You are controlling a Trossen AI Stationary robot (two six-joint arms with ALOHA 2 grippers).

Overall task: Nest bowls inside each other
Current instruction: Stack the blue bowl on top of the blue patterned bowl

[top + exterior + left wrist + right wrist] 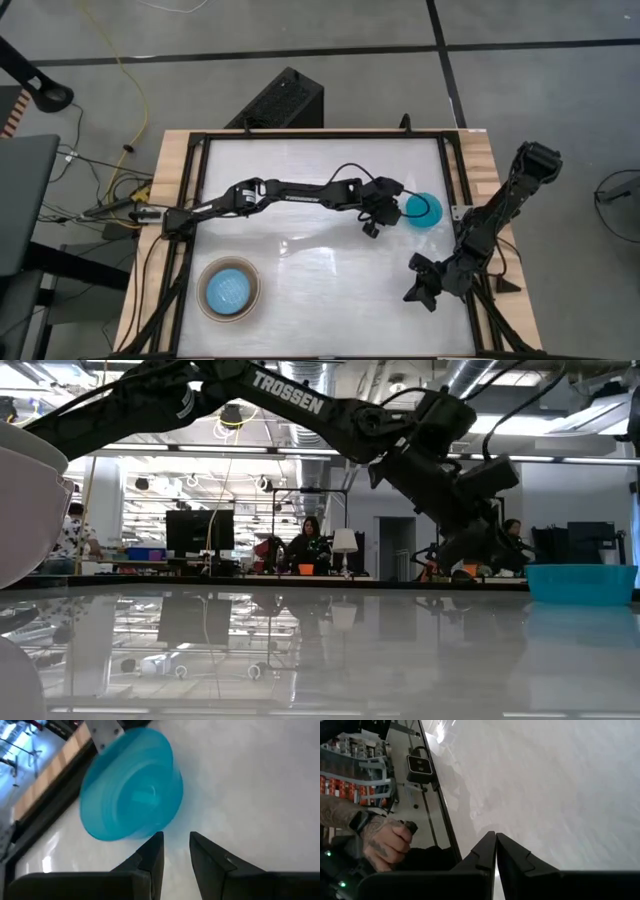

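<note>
The smallest teal bowl (423, 209) stands upright on its base near the table's right edge, also seen in the low view (580, 582). My left gripper (397, 213) has reached across the table to just left of it. In the left wrist view its fingers (176, 845) are open by a narrow gap with nothing between them, their tips just short of the bowl's side (132, 785). At the near left, the light blue bowl (231, 288) sits inside the grey-beige bowl (206, 290). My right gripper (420, 285) waits slightly open near the right edge (496, 840).
A black frame (452, 170) borders the white table top just right of the teal bowl. The nested pair's pale wall (25, 510) fills the low view's left edge. Beyond the table edge, a person's hand (385, 840) holds a small dark object.
</note>
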